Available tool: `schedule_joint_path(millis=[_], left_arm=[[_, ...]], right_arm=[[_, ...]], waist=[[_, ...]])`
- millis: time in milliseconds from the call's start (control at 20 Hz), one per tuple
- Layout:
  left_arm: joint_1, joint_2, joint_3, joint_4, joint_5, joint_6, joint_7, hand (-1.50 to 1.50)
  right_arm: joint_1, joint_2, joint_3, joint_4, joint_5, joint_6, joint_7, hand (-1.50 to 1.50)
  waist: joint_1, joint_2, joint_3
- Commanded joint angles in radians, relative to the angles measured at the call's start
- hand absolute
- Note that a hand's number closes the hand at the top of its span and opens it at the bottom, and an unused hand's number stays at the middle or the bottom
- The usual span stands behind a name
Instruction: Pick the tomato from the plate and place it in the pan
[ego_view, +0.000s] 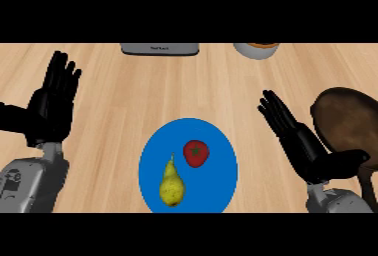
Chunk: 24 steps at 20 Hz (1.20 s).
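a wooden table (148, 90) seen from steeply above. near the lower middle lies a blue plate (214, 185). on it sit a red tomato (196, 153), toward the plate's right half, and just left of it a yellow pear (171, 184), its long axis running up and down the view with the stem end nearest the tomato. the two fruits are close, almost touching.

the right hand (295, 140) hovers just right of the plate, fingers straight and close together, holding nothing, pointing up and to the left. the tomato lies to its left and slightly lower in the view. a dark brown pan (347, 120) sits right beside this hand, on its far right side, at the picture's edge.

the left hand (52, 105) rests open at the left edge, fingers up, well apart from the plate.

the right hand looks the nearer one to both tomato and pan, so the reach would likely go leftward.

at the top edge, a grey appliance (161, 48) and a pale bowl (256, 50).
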Motion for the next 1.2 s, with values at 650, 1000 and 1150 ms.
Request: schedule_joint_path(millis=[650, 1000, 1150], left_arm=[[0.156, -0.082, -0.231, 0.035, -0.084, -0.158, -0.214, 0.00], [0.215, -0.155, -0.315, -0.006, -0.154, -0.096, -0.211, 0.00], [0.213, -0.127, -0.280, 0.024, -0.139, -0.129, -0.240, 0.00]], right_arm=[[-0.407, -0.151, -0.016, 0.486, 0.033, 0.742, -0.470, -1.50], [-0.648, -0.117, 0.045, 0.622, 0.269, 0.719, -0.550, -1.50], [-0.705, -0.109, 0.102, 0.664, 0.372, 0.715, -0.592, -1.50]], waist=[[0.051, 0.019, 0.044], [0.045, 0.010, 0.042], [0.046, 0.013, 0.042]])
